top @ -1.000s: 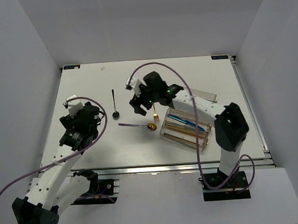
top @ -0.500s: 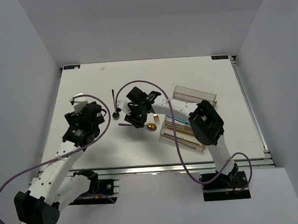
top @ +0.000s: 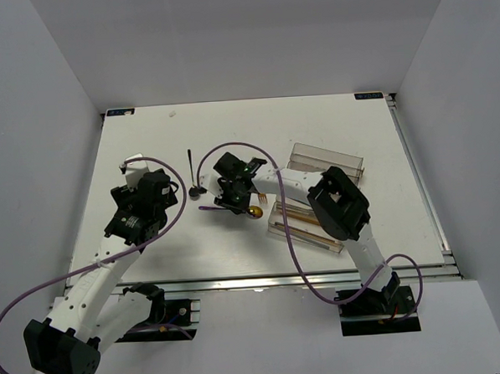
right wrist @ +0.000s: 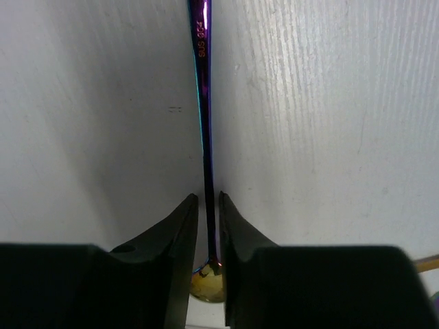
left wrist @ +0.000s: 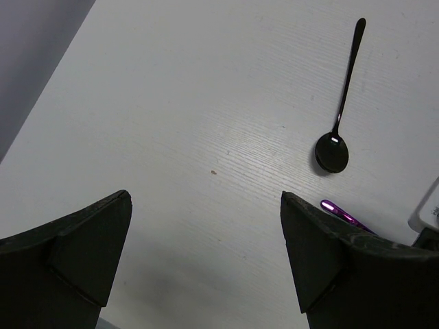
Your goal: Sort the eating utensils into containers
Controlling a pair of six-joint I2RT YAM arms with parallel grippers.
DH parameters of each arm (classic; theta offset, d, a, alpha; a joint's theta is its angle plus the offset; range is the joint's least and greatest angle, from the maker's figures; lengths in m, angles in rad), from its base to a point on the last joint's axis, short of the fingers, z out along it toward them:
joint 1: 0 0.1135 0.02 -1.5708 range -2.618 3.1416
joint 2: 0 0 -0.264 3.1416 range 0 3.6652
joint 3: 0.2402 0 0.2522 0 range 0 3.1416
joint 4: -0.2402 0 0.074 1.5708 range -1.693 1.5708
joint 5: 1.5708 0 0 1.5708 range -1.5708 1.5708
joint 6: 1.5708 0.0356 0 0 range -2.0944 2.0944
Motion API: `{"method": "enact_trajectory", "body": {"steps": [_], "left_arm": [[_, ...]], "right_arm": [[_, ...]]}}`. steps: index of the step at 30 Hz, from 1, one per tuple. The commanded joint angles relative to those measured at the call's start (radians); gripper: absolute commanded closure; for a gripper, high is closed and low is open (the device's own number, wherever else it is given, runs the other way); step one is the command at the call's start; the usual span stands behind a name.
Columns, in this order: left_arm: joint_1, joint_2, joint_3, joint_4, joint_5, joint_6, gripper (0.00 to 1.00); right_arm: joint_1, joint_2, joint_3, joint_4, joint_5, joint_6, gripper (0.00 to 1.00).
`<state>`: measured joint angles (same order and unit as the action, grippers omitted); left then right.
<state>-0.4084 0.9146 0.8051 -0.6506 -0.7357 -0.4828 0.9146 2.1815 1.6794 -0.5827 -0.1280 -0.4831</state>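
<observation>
From its base at the lower left of the overhead view, the left arm slants up and to the right, its wrist above bare worktop left of centre. The left jaws stand wide apart. Their two dark fingers sit in the bottom corners of the wrist view with only white surface between them.

The right arm rises from the lower right and folds at a raised elbow over the clear organizer tray. From there it reaches left to the middle of the frame. The right jaws stand at a narrow slot astride the gold-bowled purple-handled spoon, close to its bowl. Whether the fingertips press the handle I cannot tell. That spoon lies flat on the worktop just left of the tray, handle pointing left.

Higher in the frame lies the black spoon, apart from both arms, its bowl near the purple handle's tip.
</observation>
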Motion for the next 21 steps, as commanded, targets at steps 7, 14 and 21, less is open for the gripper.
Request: {"method": "enact_trajectory", "body": {"steps": [7,14,21], "left_arm": [[0.003,-0.016,0.005,0.016,0.018,0.015,0.02],[0.003,-0.033,0.0,0.019,0.018,0.016,0.02],[0.002,-0.043,-0.001,0.02,0.022,0.016,0.02]], "right_arm": [[0.0,-0.123,-0.079,0.087,-0.117,-0.015,1.0],[-0.032,-0.385,-0.197,0.243,-0.133,-0.025,1.0],[-0.23,-0.439,-0.219,0.187,-0.036,-0.087,1.0]]}}
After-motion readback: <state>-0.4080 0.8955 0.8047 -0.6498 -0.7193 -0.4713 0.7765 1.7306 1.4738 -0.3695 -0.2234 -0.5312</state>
